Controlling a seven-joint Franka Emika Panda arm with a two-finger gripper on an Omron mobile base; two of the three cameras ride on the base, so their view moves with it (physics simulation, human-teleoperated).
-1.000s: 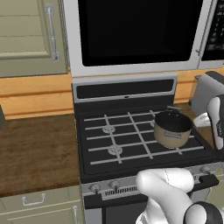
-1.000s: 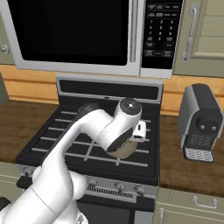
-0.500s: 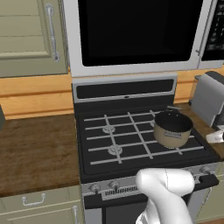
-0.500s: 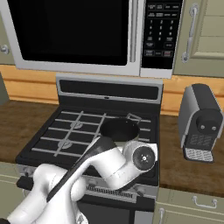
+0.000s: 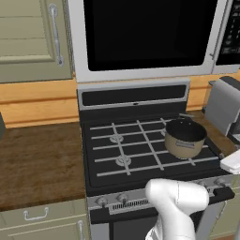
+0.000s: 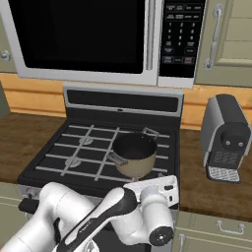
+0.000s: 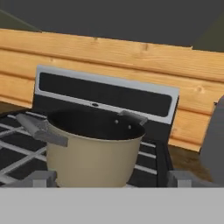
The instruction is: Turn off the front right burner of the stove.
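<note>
The stove [image 5: 140, 176] [image 6: 49, 170] is a black range with pale grates and a silver front strip of round knobs [image 5: 218, 181]. A tan pot [image 5: 184, 138] [image 6: 134, 155] [image 7: 91, 151] with a dark inside stands on the front right part of the grates. It hides the front right burner. My gripper [image 7: 112, 180] hangs low at the stove's front right edge and looks across the pot at the back panel. Its fingertips [image 7: 43, 178] are wide apart and hold nothing. The white hand [image 6: 158, 193] sits just in front of the pot.
A silver coffee machine [image 6: 224, 138] [image 5: 225, 105] stands on the wood counter right of the stove. The microwave [image 5: 145, 37] hangs above. Wood counter [image 5: 37, 164] lies to the left. My own arm [image 5: 176, 206] covers the middle of the front strip.
My hand has dropped from above the pot to the stove's front right edge. The pot and the stove have not moved.
</note>
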